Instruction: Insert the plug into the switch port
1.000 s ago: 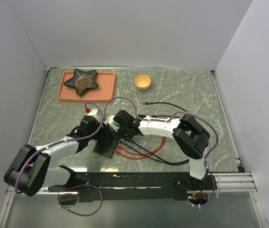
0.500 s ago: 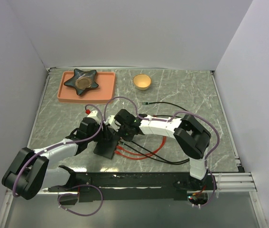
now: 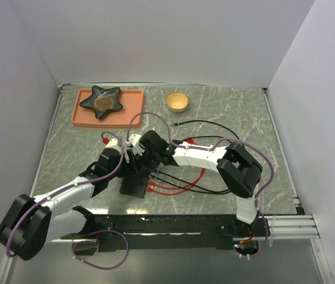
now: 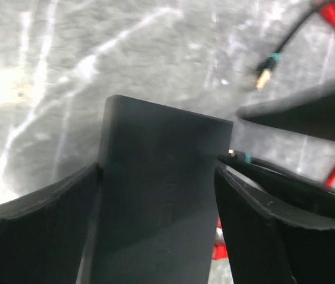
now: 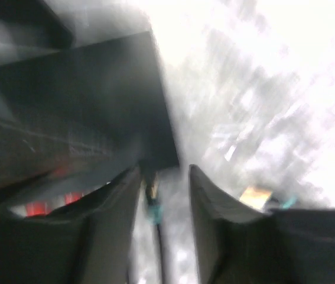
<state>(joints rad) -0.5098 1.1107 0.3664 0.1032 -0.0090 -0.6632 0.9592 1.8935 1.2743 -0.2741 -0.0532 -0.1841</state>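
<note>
Two claws meet at the black box [image 3: 135, 186]. Left claw [image 4: 156, 170] straddles it, probably steadying; squeezing or not, I cannot tell. Right claw [image 5: 165, 171] is spread, plug [image 5: 151, 192] between its fingers [image 5: 214, 213], at the box edge.

Top external: fixed high, above and behind the black base rail [image 3: 173, 223], which sits at the bottom of the frame. Faces down and forward across the marble table [image 3: 232, 112] to the white walls [image 3: 155, 41]. Far off; whole workspace in frame.

Left wrist: rides low, looks out between the left fingers [image 4: 37, 236]. Very near the black box [image 4: 155, 201], which fills lower centre; table beyond.

Right wrist: also close, blurred, washed out at right. Looks between the right fingers [image 5: 105, 231] toward the box's edge.

Shared: all three catch the box; both wrist views catch a teal-collared plug [image 4: 241, 157] beside it.
</note>
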